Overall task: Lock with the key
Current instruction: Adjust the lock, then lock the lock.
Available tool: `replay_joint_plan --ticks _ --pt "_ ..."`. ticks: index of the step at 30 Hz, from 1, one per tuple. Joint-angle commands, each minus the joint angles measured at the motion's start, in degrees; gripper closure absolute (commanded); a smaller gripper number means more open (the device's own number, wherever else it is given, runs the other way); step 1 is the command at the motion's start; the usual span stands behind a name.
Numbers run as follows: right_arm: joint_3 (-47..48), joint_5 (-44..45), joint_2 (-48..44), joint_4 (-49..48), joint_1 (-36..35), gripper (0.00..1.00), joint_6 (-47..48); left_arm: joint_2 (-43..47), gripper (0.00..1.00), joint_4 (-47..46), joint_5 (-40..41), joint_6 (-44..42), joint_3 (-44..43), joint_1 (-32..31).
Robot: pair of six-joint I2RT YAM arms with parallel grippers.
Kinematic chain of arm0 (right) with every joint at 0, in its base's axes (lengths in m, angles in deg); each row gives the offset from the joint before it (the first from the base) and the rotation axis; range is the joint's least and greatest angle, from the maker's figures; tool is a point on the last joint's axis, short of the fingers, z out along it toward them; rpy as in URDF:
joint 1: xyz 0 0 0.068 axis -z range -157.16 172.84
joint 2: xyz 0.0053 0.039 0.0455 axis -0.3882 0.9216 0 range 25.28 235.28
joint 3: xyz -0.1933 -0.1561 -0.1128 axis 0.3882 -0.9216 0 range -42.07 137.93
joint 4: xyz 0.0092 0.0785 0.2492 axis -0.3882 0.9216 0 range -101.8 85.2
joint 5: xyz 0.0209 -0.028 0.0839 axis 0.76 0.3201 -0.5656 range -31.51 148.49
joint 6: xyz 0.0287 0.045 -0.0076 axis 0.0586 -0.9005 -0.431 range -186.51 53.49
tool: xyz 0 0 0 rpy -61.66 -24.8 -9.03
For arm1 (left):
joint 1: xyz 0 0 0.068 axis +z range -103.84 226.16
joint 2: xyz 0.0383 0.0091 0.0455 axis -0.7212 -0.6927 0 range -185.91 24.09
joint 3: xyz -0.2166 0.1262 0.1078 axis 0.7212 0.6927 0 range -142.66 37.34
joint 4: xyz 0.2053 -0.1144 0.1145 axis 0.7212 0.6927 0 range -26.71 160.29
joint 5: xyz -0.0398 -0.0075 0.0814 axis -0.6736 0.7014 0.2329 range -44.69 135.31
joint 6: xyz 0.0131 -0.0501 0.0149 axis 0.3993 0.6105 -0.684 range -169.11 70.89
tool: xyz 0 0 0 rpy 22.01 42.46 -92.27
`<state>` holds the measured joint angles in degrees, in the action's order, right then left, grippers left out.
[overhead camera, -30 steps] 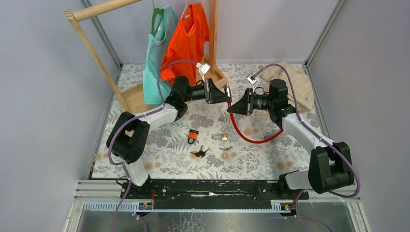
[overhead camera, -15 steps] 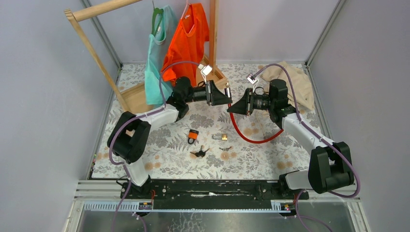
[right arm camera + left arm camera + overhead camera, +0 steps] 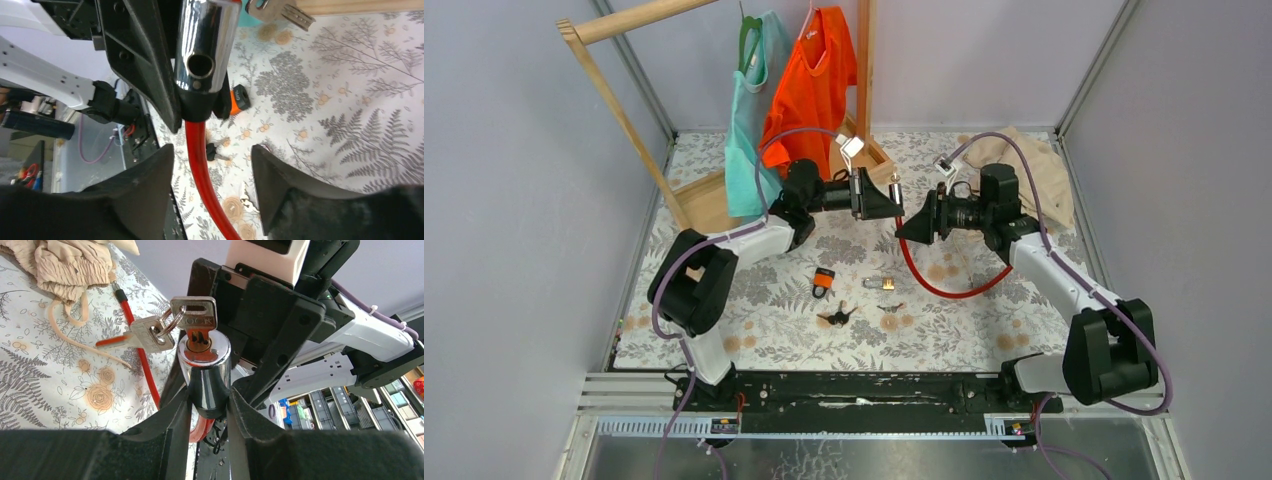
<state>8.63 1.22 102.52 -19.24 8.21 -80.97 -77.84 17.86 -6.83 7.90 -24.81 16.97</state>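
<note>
The right gripper (image 3: 212,152) has just opened, holding nothing, with the silver key (image 3: 194,317) seated in the chrome cylinder lock (image 3: 205,365), which sits at 12 o'clock in the right wrist view. The left gripper (image 3: 207,405) stays clamped on that cylinder. The key turn is probably finished, or a regrasp is pending.

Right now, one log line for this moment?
left gripper: shut on lock | key: in lock | right gripper: open, empty | socket: empty

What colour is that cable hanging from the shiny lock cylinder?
Red. The cable leaving the lock cylinder shows best in the overhead view.
</note>
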Motion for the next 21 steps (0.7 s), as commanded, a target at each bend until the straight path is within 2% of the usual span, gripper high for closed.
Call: replay_joint_plan --ticks 1,7,10,12,15,21 --pt "5.66 6.46 -4.1 14.51 0.06 0.3 13.61 1.54 1.0 -3.9 -2.31 -0.44 -1.63 1.95" --pt "7.13 16.34 -8.58 27.63 6.0 0.2 21.12 3.84 1.0 0.86 -3.28 -6.82 -1.59 3.71" --pt "7.59 26.17 -10.26 31.19 10.31 0.17 22.49 4.23 1.0 3.42 -3.47 -9.52 -1.69 3.72" --pt "7.57 36.43 -10.52 31.84 12.74 0.15 23.76 3.95 1.0 5.26 -3.93 -10.5 -2.37 3.78" --pt "8.89 44.2 -7.56 32.75 18.06 0.13 26.07 3.84 1.0 6.27 -4.24 -10.97 -2.74 3.64" --pt "11.85 48.13 3.19 33.79 29.29 0.14 27.67 4.08 1.0 8.46 -0.81 -13.76 -2.33 2.24"
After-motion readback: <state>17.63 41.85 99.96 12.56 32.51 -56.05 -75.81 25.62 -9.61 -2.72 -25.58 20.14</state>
